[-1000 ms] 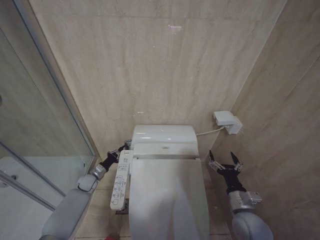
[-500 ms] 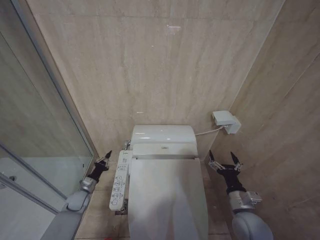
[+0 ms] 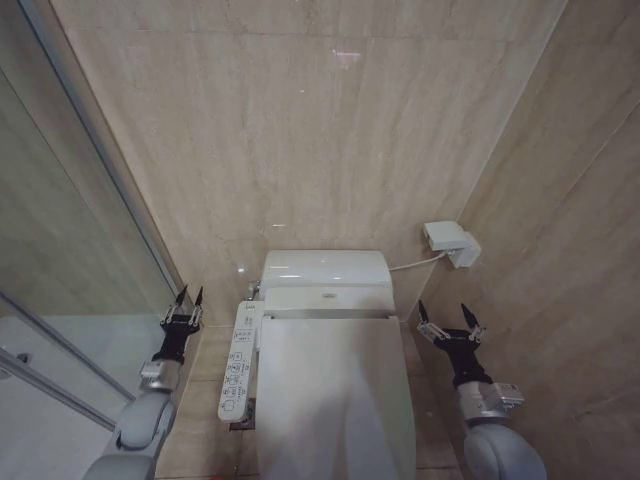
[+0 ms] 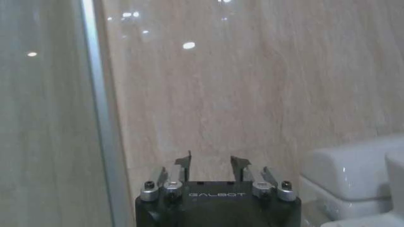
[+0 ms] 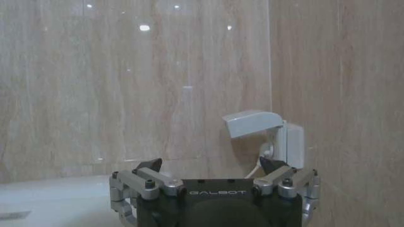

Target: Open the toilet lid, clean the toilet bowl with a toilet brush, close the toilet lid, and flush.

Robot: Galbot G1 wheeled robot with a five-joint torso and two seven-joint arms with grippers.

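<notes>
head view: the toilet lid [image 3: 335, 395] lies flat and closed over the toilet, so the bowl is covered, and the tank [image 3: 327, 270] sits behind it against the wall. the left tool [image 3: 183, 297] hangs beside the glass shower wall [image 3: 70, 260], apart from the control panel [image 3: 238, 362] that runs along the toilet's left side; its fingers stand a little apart and hold nothing. the right tool [image 3: 449, 312] hangs on the toilet's right, below the wall socket box [image 3: 450, 243], fingers spread wide and empty.

left wrist view: the left tool [image 4: 211, 163] points at the tiled wall with a narrow gap between its tips, the shower frame [image 4: 101, 113] close on one side and the tank [image 4: 353, 177] off to the other.

right wrist view: the right tool [image 5: 211, 165] is spread and empty, with the socket box [image 5: 262, 132] and its cable just ahead.

risks, as i judge them: the left arm has little room, so a swing toward the toilet could knock the glass or press a button on the control panel. the right tool moving forward could snag the cable. the glossy lid may slip from a shallow hold on its edge.
</notes>
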